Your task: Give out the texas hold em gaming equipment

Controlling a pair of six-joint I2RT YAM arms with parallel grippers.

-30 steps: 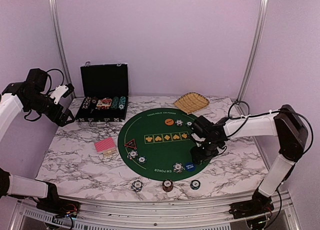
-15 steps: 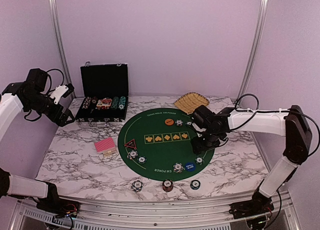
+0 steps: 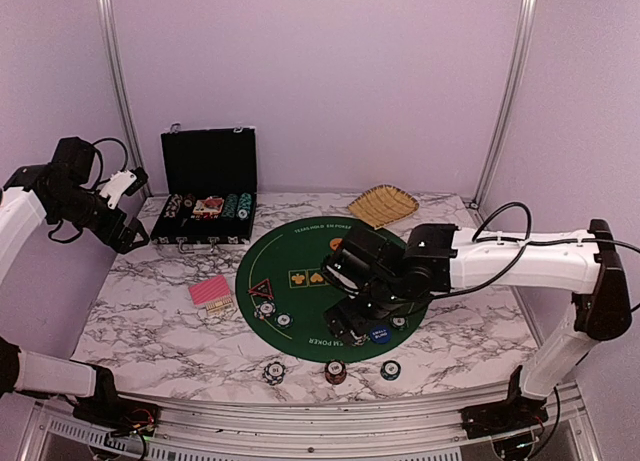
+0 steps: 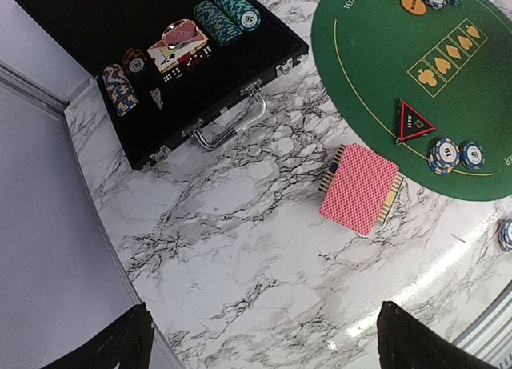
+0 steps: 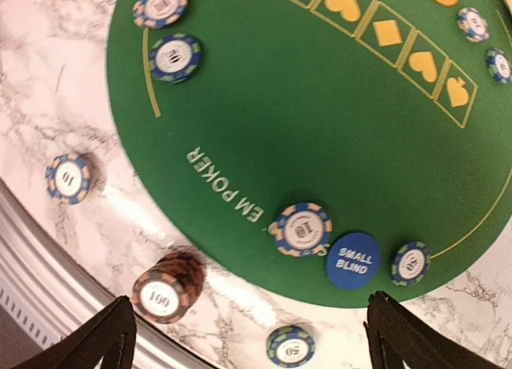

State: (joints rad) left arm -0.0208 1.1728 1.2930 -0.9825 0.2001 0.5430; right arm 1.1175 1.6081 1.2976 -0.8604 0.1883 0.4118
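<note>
The right gripper (image 3: pixel 350 324) has swung left across the green mat (image 5: pixel 280 129) (jaws now spread, empty) above the blue SMALL BLIND button (image 5: pixel 353 260); the left gripper (image 4: pixel 264 313) holds its jaws wide too.

We're looking at a robot lab cell here, not anybody's game room. Plain pale walls (image 3: pixel 320 71) are boxing in a marble-patterned table (image 3: pixel 150 321), with aluminium posts (image 3: pixel 112 81) running up the back corners and a metal rail (image 3: pixel 300 413) running along the near edge. The left arm (image 3: pixel 25 216) and right arm (image 3: pixel 520 261) are trailing loose cables, and the green poker mat (image 3: pixel 300 306), black chip case (image 3: pixel 210 166) and poker chips (image 3: pixel 335 371) are sitting there like staged props.
</note>
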